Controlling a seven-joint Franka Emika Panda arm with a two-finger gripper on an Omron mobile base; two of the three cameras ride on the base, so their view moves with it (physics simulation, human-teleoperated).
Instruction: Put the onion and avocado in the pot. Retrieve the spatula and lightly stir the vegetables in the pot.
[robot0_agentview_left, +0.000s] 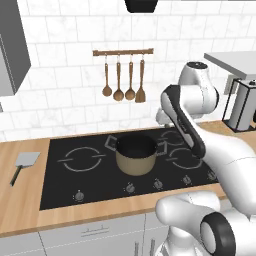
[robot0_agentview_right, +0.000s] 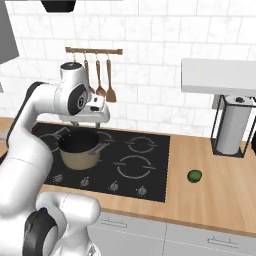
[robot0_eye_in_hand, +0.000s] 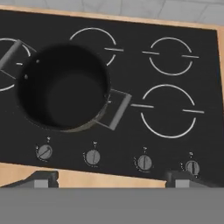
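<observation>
The tan pot (robot0_agentview_left: 135, 159) (robot0_agentview_right: 80, 155) stands on the black cooktop (robot0_agentview_left: 75, 185), and its dark inside (robot0_eye_in_hand: 61, 94) holds nothing. My gripper (robot0_eye_in_hand: 113, 180) hangs above the stove, just right of the pot and over the knob row. It is open, with its fingertips (robot0_eye_in_hand: 43, 178) wide apart and nothing between them. The green avocado (robot0_agentview_right: 195, 176) lies on the wooden counter right of the cooktop. The grey spatula (robot0_agentview_left: 25, 162) lies flat on the counter left of the cooktop. The onion is out of view.
Several wooden spoons hang on a wall rack (robot0_agentview_left: 122, 75) (robot0_agentview_right: 95, 70) behind the stove. A paper towel holder (robot0_agentview_right: 231, 125) stands at the back right under a grey shelf (robot0_agentview_right: 220, 75). Control knobs (robot0_eye_in_hand: 92, 156) line the cooktop's front edge.
</observation>
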